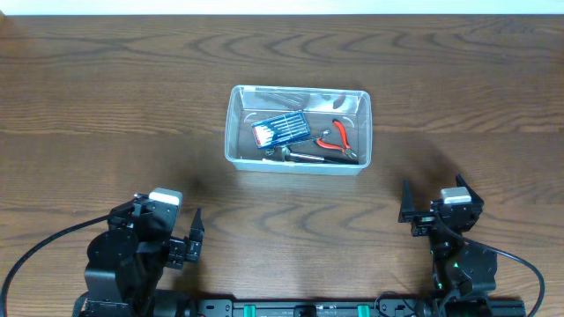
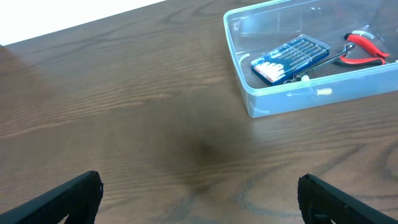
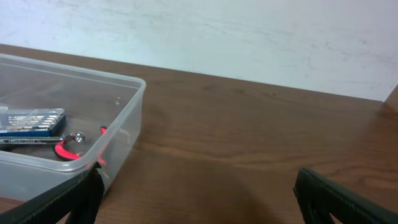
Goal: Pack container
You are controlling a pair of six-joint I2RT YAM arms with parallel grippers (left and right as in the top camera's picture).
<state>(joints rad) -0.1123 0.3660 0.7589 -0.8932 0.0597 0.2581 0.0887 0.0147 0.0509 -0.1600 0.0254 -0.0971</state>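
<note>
1. Soft, even light covers the wooden table [image 1: 106,106] in the overhead view, with faint, diffuse shadows smudging its near half.
2. Pale glare streaks the clear container [image 1: 295,164] walls.
3. In both wrist views, black fingertips [image 2: 56,202] sit dark and slightly soft at the lower corners.
4. The top-left corner of the left wrist view blows out white.

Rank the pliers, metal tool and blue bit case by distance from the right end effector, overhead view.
From the right end effector:
1. Red-handled pliers, right side of the container.
2. Metal tool, middle, by the near wall.
3. Blue bit case, left side.
</note>
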